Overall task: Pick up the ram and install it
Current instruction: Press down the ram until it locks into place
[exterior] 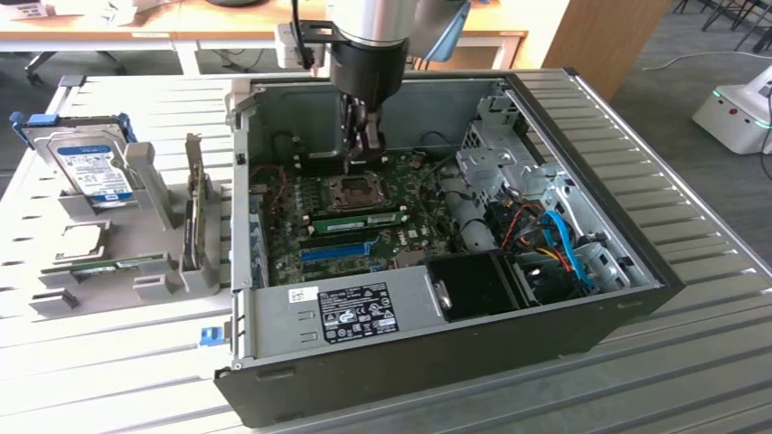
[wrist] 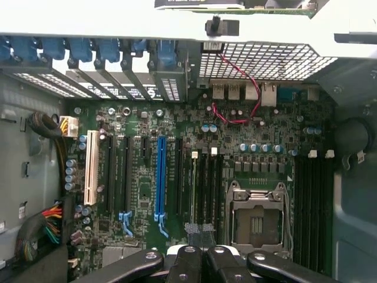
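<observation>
Above the motherboard [exterior: 362,212], upper centre of the exterior view, my gripper [exterior: 363,145] hangs pressed together, pinching nothing. Below it, mid-frame, the ram [exterior: 358,219] lies seated in a slot.

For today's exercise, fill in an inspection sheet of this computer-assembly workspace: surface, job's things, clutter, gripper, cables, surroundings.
Surface: slatted metal table carrying an open computer case.
Job's things: the ram, a green stick, lies along the memory slots beside the CPU socket; whether it is fully seated cannot be told.
Clutter: hard drive standing in a grey rack at the exterior view's left.
Gripper: the gripper is shut, inside the case above the motherboard, near the socket; nothing seen held.
Cables: red wire near the rear ports; blue cables by the drive bay.
Surroundings: wooden desks behind; a white machine on the floor.
</observation>
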Motion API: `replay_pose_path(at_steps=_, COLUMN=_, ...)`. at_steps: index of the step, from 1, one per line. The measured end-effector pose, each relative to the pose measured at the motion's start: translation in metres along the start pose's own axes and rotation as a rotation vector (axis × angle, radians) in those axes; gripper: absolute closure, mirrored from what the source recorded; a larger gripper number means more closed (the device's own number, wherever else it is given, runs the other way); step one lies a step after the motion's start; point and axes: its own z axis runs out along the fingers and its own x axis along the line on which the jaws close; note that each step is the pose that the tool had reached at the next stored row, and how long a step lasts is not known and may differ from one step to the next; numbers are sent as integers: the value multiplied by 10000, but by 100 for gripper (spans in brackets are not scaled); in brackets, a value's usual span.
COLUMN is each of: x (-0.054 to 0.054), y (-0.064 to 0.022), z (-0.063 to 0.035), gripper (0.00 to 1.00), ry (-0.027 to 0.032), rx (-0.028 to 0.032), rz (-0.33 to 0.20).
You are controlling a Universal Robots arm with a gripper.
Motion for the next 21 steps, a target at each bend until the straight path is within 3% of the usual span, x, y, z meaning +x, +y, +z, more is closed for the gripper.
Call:
replay_pose_path(at_steps=8, x=1, y=-59, z=-3, gripper=90, ry=0, rx=0, rz=1)
replay_pose_path(at_steps=21, x=0, y=-74, z=-3, gripper=90, ry=0, rx=0, rz=1)
